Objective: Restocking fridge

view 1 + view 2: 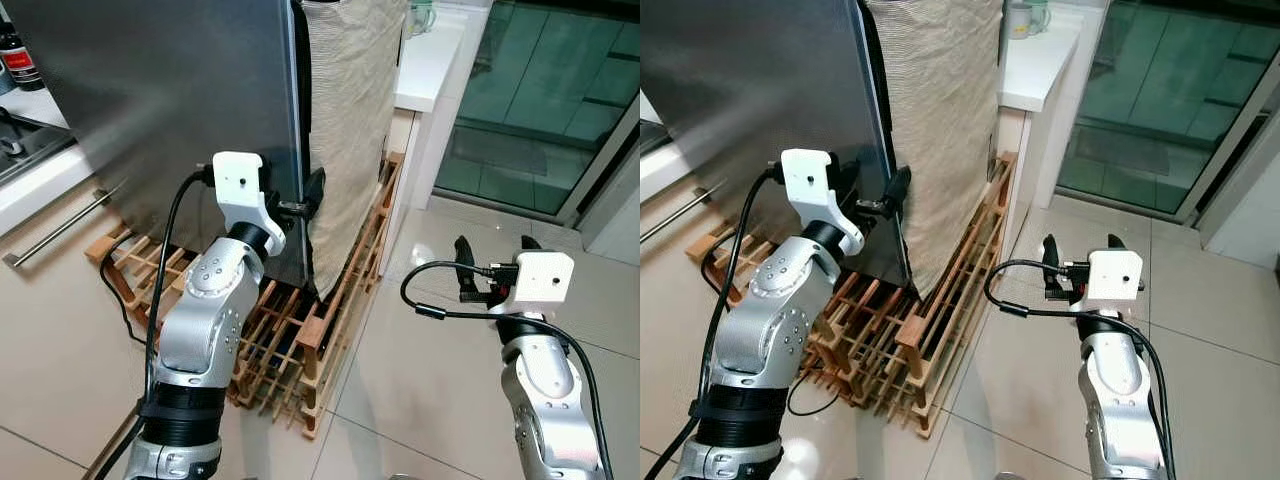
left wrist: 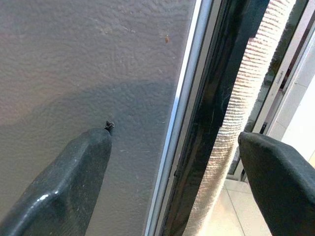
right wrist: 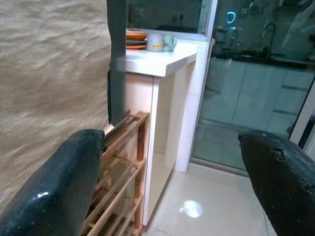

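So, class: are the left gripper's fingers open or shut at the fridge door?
Open: the left gripper straddles the fridge door edge, one finger on each side.

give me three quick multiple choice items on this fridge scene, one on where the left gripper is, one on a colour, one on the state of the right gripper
1. Where is the left gripper?
A. at the edge of the grey fridge door
B. over the white counter
C. down on the tiled floor

2. What colour is the slatted rack under the fridge?
A. white
B. brown wood
C. blue

3. How is the right gripper?
A. shut on a bottle
B. shut on the striped cloth
C. open, holding nothing

Answers:
1. A: the left wrist view shows one finger before the door face and one past its edge.
2. B: the eye views show bare wooden slats.
3. C: the right wrist view shows its fingers spread apart with only the room between them.
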Tool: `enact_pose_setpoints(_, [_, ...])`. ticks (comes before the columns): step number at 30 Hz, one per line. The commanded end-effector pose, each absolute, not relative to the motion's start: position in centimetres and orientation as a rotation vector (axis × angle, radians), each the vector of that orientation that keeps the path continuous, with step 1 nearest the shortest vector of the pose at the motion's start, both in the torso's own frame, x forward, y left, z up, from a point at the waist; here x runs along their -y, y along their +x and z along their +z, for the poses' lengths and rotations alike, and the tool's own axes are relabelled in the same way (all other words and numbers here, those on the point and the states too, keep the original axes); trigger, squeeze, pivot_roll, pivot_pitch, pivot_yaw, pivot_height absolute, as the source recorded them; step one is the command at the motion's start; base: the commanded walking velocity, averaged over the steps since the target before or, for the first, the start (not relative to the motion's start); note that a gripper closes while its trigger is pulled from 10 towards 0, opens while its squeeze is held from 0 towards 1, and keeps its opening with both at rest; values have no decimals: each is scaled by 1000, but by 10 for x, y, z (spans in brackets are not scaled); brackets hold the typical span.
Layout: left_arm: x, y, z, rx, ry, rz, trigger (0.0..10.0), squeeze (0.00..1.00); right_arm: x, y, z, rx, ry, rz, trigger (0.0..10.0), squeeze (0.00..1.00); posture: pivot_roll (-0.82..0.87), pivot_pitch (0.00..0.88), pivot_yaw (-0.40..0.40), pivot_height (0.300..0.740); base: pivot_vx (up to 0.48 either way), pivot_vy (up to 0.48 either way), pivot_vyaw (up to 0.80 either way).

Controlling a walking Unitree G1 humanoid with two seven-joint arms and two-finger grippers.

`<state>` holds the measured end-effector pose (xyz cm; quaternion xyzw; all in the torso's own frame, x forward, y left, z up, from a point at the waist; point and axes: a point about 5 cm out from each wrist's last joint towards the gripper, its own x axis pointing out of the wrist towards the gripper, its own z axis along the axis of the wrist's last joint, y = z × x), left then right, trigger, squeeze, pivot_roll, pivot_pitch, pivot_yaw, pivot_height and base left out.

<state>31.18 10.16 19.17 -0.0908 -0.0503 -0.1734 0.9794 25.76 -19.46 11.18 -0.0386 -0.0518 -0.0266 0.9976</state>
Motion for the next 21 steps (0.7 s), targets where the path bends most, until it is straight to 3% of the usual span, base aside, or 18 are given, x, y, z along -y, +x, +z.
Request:
enact_pose_setpoints(1, [-101, 311, 193, 101, -177, -360, 10000, 0, 198, 258, 113, 112, -77, -62, 10000, 0, -52, 0, 41, 727, 0, 0, 0])
enact_pose_setpoints(21, [-105, 291, 196, 94, -152, -408, 10000, 0, 198, 263, 108, 98, -93, -41, 10000, 0, -34, 0, 22, 727, 0, 0, 0])
